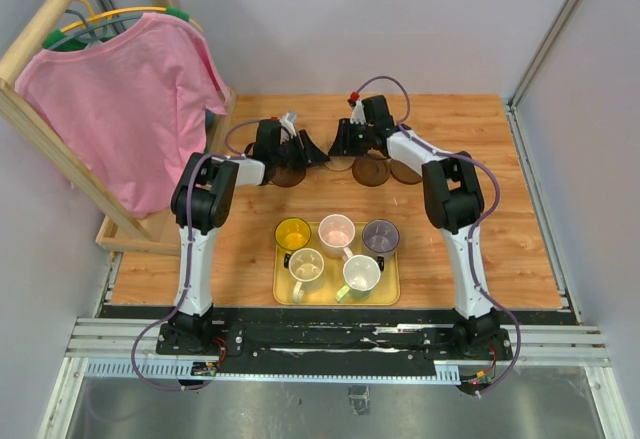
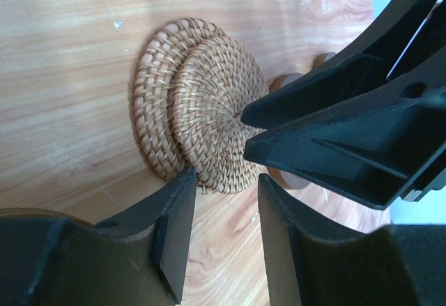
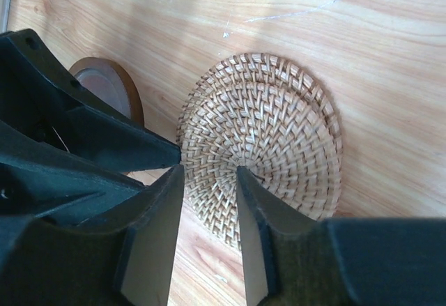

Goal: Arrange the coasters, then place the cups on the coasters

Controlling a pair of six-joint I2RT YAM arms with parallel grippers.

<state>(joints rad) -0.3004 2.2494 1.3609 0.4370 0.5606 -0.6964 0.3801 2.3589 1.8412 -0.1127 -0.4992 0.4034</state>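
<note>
Two light woven coasters (image 2: 202, 111) lie overlapped at the far middle of the table, also seen in the right wrist view (image 3: 279, 125). My left gripper (image 2: 226, 177) is open, tips at the pair's near edge, nothing between the fingers. My right gripper (image 3: 209, 170) is open just over the coasters, one fingertip (image 3: 244, 177) near the top disc's centre. The two grippers almost meet (image 1: 325, 147). Dark brown coasters (image 1: 287, 175) (image 1: 370, 171) lie alongside. The cups stand on a yellow tray (image 1: 335, 296): yellow (image 1: 293, 232), pink (image 1: 336, 230), grey-purple (image 1: 380, 235), cream (image 1: 306, 268), white-green (image 1: 361, 272).
A wooden clothes rack with a pink shirt (image 1: 120, 99) stands at the far left, its base (image 1: 130, 229) on the table's left edge. Grey walls close the back and right sides. The right gripper's black body (image 2: 348, 132) crowds the left wrist view.
</note>
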